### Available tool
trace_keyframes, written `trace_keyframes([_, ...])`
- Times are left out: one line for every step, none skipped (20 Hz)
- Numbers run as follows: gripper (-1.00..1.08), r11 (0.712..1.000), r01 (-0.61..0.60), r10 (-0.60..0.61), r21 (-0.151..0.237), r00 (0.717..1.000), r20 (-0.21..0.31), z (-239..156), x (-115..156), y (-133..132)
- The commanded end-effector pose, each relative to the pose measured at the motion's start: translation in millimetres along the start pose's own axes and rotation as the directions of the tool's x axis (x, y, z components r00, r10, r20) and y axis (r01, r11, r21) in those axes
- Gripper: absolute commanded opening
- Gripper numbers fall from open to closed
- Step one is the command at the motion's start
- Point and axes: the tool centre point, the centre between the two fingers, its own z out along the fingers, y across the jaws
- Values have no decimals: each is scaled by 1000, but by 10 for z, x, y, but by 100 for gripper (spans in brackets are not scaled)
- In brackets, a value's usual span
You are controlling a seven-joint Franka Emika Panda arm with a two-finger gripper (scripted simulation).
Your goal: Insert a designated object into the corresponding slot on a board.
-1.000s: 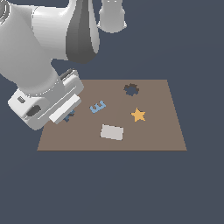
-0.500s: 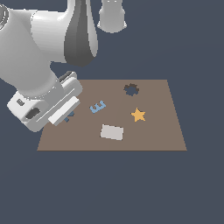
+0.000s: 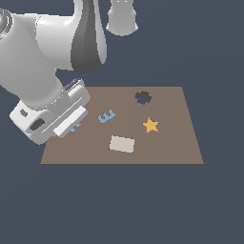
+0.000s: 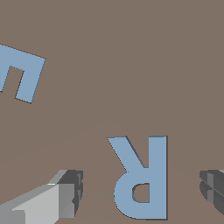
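Light-blue flat R block (image 3: 76, 126) peeks out from under the white robot arm in the exterior view, lying on the big brown square board (image 3: 167, 147), left of the light-blue E block (image 3: 106, 116); the yellow star (image 3: 150, 125) sits further right. In the wrist view, the R block (image 4: 142, 177) lies flat between the open gripper (image 4: 142, 190) fingers (image 4: 65, 194), touching neither.
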Motion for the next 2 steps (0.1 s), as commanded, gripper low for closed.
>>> trace_keyframes([100, 1000, 0, 0, 0, 1000, 0, 0, 0, 1])
trace_keyframes([100, 1000, 0, 0, 0, 1000, 0, 0, 0, 1])
